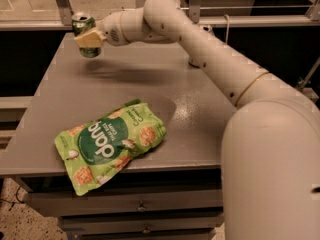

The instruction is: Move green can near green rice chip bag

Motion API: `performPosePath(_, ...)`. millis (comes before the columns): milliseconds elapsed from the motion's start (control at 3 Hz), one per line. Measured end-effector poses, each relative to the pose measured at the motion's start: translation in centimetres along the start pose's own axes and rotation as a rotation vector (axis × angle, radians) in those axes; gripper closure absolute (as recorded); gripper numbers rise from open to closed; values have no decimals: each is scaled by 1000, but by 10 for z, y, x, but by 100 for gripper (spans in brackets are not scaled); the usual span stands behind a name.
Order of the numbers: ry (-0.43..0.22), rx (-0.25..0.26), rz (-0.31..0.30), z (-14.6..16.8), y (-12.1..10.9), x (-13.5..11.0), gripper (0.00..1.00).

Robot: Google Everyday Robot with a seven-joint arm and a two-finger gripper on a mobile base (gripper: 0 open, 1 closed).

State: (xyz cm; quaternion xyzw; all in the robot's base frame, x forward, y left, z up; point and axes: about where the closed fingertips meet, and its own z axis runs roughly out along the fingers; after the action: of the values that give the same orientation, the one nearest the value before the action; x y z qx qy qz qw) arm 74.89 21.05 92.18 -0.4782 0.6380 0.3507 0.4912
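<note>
The gripper (pixel 90 38) grips the green can (pixel 81 23), apparently lifted off the table (pixel 200 119); carrying remains, the green rice chip bag (pixel 112 144) lying well apart from it.

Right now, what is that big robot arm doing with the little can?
The robot's hand is holding the green can over the far left corner of the grey table. The can looks lifted a little off the top. The green rice chip bag lies flat at the near edge, well apart from the can. So the can is picked up but not yet beside the bag.
</note>
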Motion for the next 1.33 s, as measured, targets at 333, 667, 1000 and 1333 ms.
performPosePath(333,-10,-44,2,-47,28,5,100)
performPosePath(667,16,-51,14,-98,51,22,100)
performPosePath(1000,48,-43,19,-150,71,45,100)
performPosePath(1333,79,3,33,-199,78,71,100)
